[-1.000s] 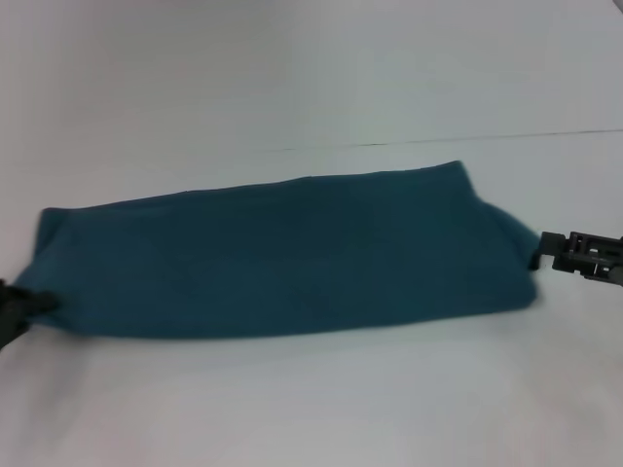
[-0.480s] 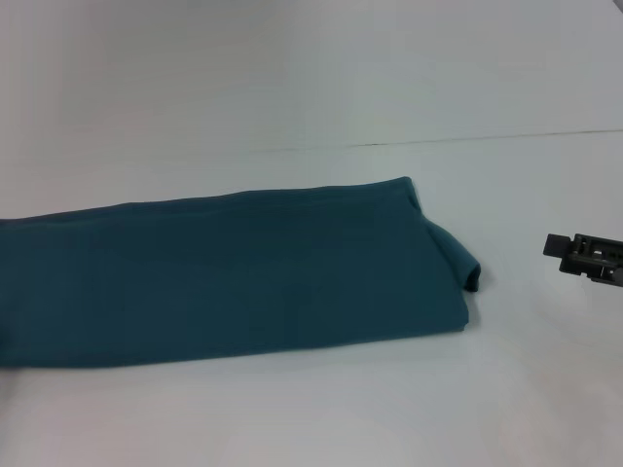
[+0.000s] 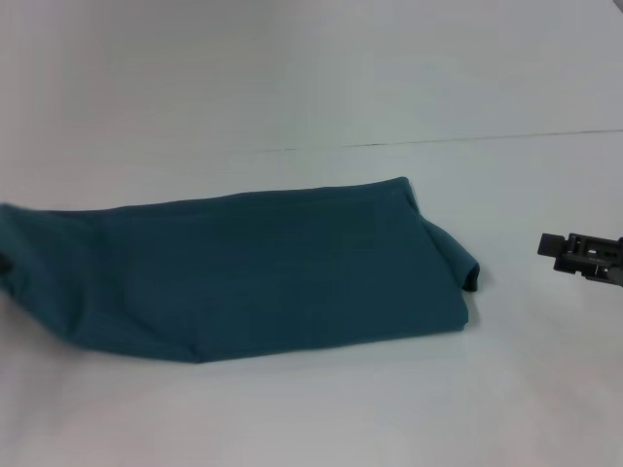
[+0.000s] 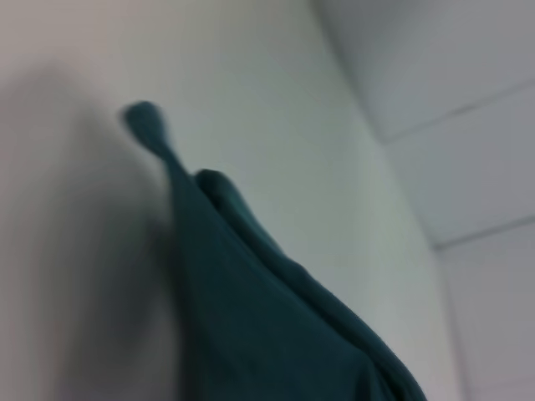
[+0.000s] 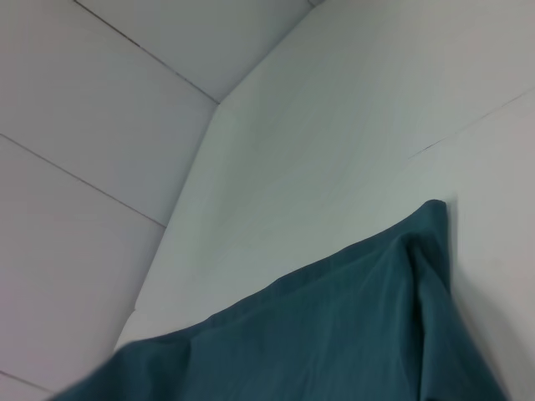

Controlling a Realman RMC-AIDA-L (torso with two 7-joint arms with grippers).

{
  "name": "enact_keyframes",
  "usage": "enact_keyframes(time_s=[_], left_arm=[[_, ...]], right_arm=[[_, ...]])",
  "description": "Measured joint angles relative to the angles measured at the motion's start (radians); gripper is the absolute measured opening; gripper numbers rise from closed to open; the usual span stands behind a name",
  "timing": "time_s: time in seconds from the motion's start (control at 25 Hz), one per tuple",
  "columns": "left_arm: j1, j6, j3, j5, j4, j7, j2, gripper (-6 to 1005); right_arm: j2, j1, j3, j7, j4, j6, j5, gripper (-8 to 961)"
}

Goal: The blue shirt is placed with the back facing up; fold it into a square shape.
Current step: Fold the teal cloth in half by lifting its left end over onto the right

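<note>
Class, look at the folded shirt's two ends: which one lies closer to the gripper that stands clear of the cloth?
The blue shirt's rounded end on the robot's right. The right gripper hovers apart over bare table just beyond it; the opposite end runs to the head view's left edge.

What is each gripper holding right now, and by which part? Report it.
The right gripper holds nothing; it hovers clear of the blue shirt on the table. The left gripper holds the shirt's left end.

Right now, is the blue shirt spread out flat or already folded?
Folded, but not square: the blue shirt lies as a long doubled band on the table, layered edges showing at its right end. The right gripper hangs clear of it.
</note>
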Motion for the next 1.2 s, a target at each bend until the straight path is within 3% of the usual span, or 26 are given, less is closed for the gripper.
enact_keyframes(time_s=[0.24,0.56,0.68,0.88,0.92,0.96,1.2], left_arm=[[-0.077,0.122,0.002,-0.063,0.014,-0.015,0.02,27],[-0.211,0.146,0.069,-0.081,-0.002,-0.03,0.007,34],[-0.252,0.146,0.115,-0.102,-0.013,-0.03,-0.008,36],[-0.31,0.131,0.204,-0.158,-0.017,-0.025,-0.051,41],[-0.337,0.106,0.244,-0.17,-0.017,-0.022,-0.073,41],[-0.337,0.106,0.244,-0.17,-0.017,-0.022,-0.073,42],[-0.418,-0.021,0.407,-0.185,-0.038,-0.009,-0.128,47]], right_arm=[[0.0,0.006,-0.003,-0.002,0.001,0.004,0.0,693],[0.008,0.012,-0.003,-0.016,0.001,0.006,0.0,689],[0.009,0.012,-0.003,-0.016,0.001,0.006,0.0,688],[0.011,0.013,-0.004,-0.016,0.002,0.007,0.0,686],[0.011,0.013,-0.004,-0.016,0.002,0.007,0.0,685],[0.011,0.013,-0.005,-0.016,0.002,0.007,0.0,685],[0.011,0.02,-0.008,-0.016,0.01,0.01,-0.005,682]])
